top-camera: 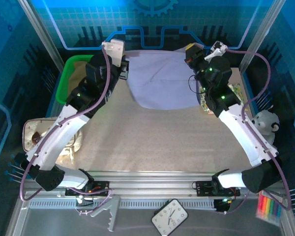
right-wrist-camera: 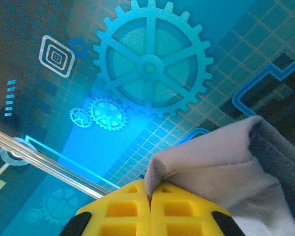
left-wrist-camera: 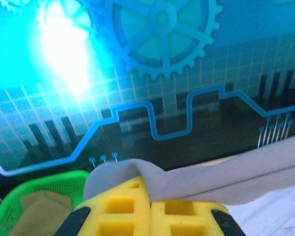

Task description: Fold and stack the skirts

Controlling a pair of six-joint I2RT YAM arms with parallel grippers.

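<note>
Up at far edge, pinched lavender skirt [top-camera: 160,83] by two corners: left corner in fully closed left gripper [left-wrist-camera: 150,199], right corner in fully closed right gripper [right-wrist-camera: 150,192]. Draped onto far middle of table [top-camera: 152,142]. Glimpsed olive-tan skirt [left-wrist-camera: 39,214] inside green basket [top-camera: 67,81], far left.

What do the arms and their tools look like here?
Both the left arm and right arm have white links with black joints and bases, a purple cable along each, and small green lights on the black joints. The left tool and right tool have yellow fingers moulded with square recesses, on black mounts.
</note>
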